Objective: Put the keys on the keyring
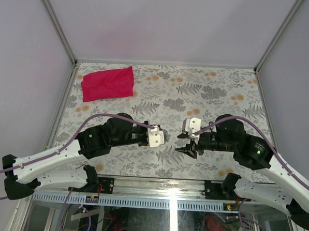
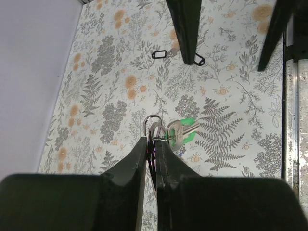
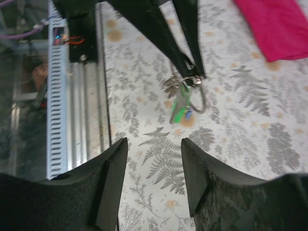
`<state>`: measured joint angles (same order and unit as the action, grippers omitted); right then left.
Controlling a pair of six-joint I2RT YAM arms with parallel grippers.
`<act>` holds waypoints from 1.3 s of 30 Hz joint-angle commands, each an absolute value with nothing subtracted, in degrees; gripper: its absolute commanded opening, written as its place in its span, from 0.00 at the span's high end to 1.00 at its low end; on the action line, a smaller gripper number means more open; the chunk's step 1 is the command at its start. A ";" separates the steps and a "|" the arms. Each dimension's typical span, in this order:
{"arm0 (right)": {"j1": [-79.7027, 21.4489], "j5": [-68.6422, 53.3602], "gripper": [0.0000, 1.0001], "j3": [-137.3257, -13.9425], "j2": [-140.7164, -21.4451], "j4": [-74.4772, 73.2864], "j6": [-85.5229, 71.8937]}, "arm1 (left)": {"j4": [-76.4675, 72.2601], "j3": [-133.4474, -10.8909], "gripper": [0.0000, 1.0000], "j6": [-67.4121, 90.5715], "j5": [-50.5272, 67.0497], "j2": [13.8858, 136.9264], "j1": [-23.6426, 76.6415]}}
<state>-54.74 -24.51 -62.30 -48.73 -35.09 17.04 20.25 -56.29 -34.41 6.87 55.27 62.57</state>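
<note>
Keyring [image 2: 153,121], likely stiff and slippery (green key [image 2: 182,133] on it), sits pinched by its rim in the left gripper [image 2: 151,140]; right gripper [image 3: 154,147] opposite gapes empty.

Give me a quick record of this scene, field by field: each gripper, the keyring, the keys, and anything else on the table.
left gripper: jaws shut on the keyring
right gripper: jaws open, empty, facing the left one
green key: hanging from the keyring
black-tagged key: lying loose on the table, near the right gripper's fingers
red cloth: far left corner, apart from everything else
</note>
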 commanded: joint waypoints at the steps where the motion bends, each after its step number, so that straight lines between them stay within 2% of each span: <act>1: -55.06 -14.18 0.45 -57.25 -43.68 -21.22 11.44 | 15.21 -58.00 1.00 -34.18 4.60 54.48 62.48; 9: -55.03 -11.23 0.46 -39.54 -35.38 2.96 7.52 | 15.38 -60.09 1.00 -33.12 10.45 52.23 62.47; 13: -55.03 -11.31 0.50 -35.02 -34.18 12.53 6.14 | 15.88 -60.92 1.00 -32.87 12.93 50.81 62.48; 23: -55.03 -18.99 0.53 -35.84 -38.05 16.48 5.69 | 16.79 -62.54 1.00 -30.63 15.59 49.54 62.40; 30: -55.05 -18.99 0.57 -36.48 -38.58 15.12 5.48 | 16.83 -62.89 1.00 -30.15 15.18 49.56 62.48; 35: -55.03 -10.43 0.53 -35.56 -34.99 10.55 6.75 | 15.22 -63.56 1.00 -26.88 6.30 51.00 62.50; 39: -55.05 -8.38 0.53 -31.82 -31.57 14.27 7.19 | 15.97 -66.29 1.00 -23.59 -0.05 54.66 62.42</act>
